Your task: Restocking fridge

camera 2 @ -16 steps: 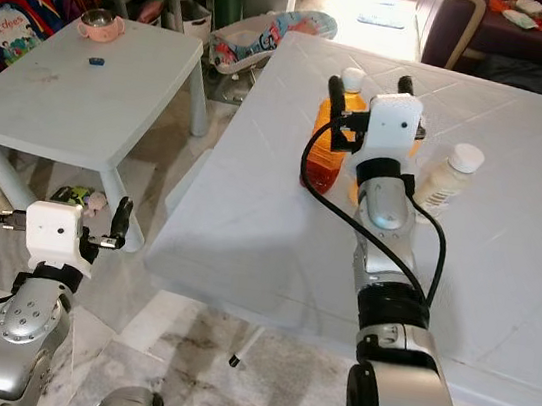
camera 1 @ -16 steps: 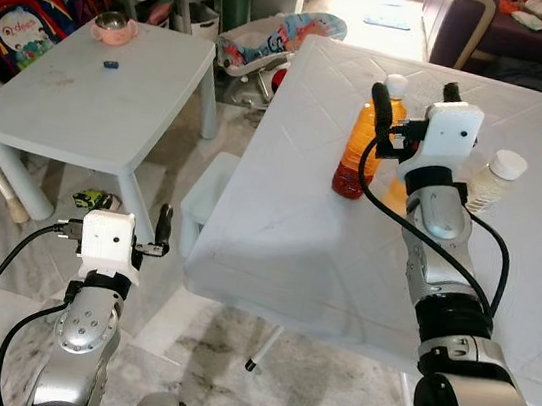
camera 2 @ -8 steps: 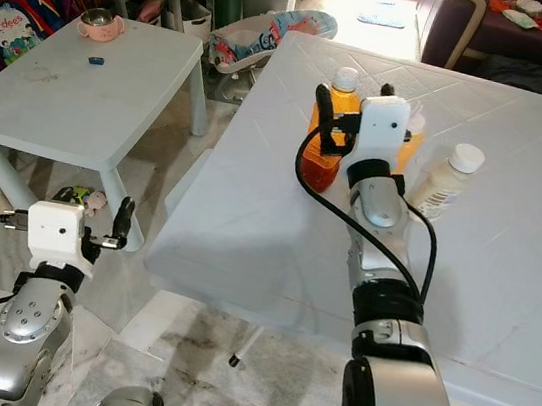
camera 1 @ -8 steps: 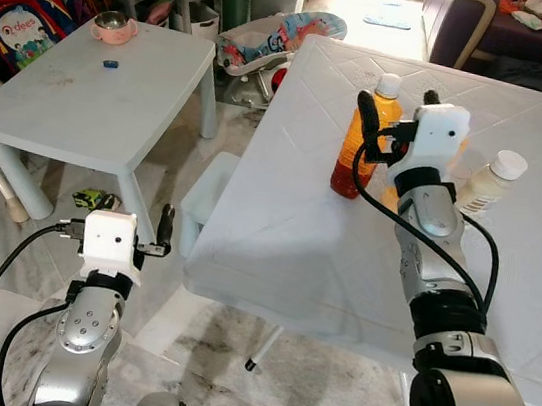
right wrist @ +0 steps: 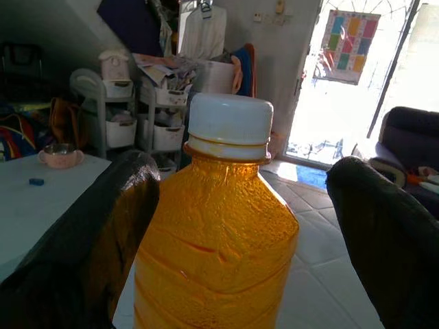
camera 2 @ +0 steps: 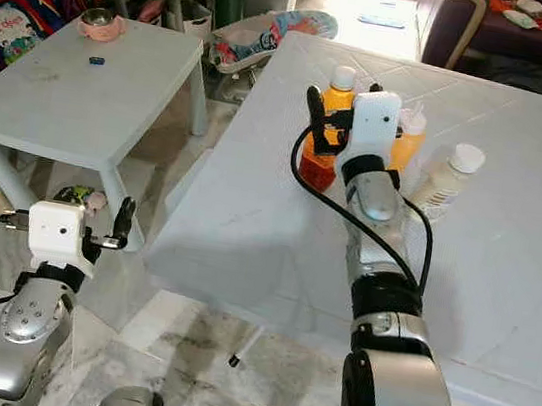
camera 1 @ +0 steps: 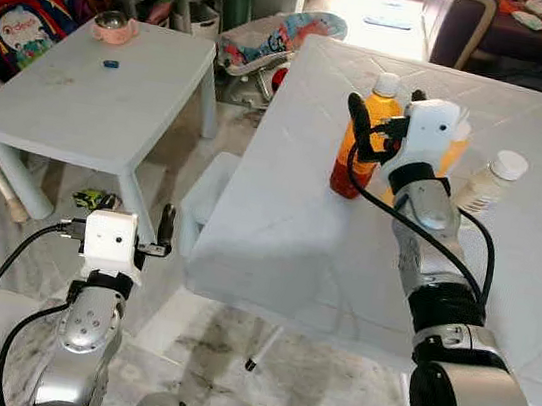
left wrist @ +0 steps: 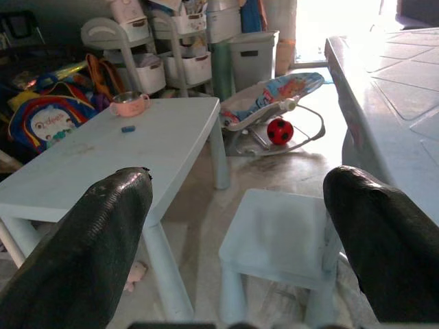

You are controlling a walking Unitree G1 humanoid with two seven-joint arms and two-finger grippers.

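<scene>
An orange juice bottle [camera 1: 358, 145] with a white cap stands upright on the big white table [camera 1: 287, 231]. My right gripper [camera 1: 385, 116] is open and straddles it, one black finger on each side. In the right wrist view the bottle [right wrist: 219, 226] sits between the fingers [right wrist: 103, 240], closer to one than the other. A second orange bottle [camera 2: 409, 142] stands just behind my right wrist, and a white bottle [camera 1: 487, 181] stands to its right. My left gripper [left wrist: 236, 226] hangs open and holds nothing, beside the big table on the left.
A low white table [camera 1: 71, 114] on the left carries a pink cup [camera 1: 114, 28] and a small blue object [camera 1: 112, 65]. A small stool [camera 1: 207, 194] stands under the big table's near-left edge. A baby bouncer [camera 1: 273, 42] and storage shelves stand behind.
My right gripper has moved left, from beside the orange bottle to straddling it. The left arm has stayed still.
</scene>
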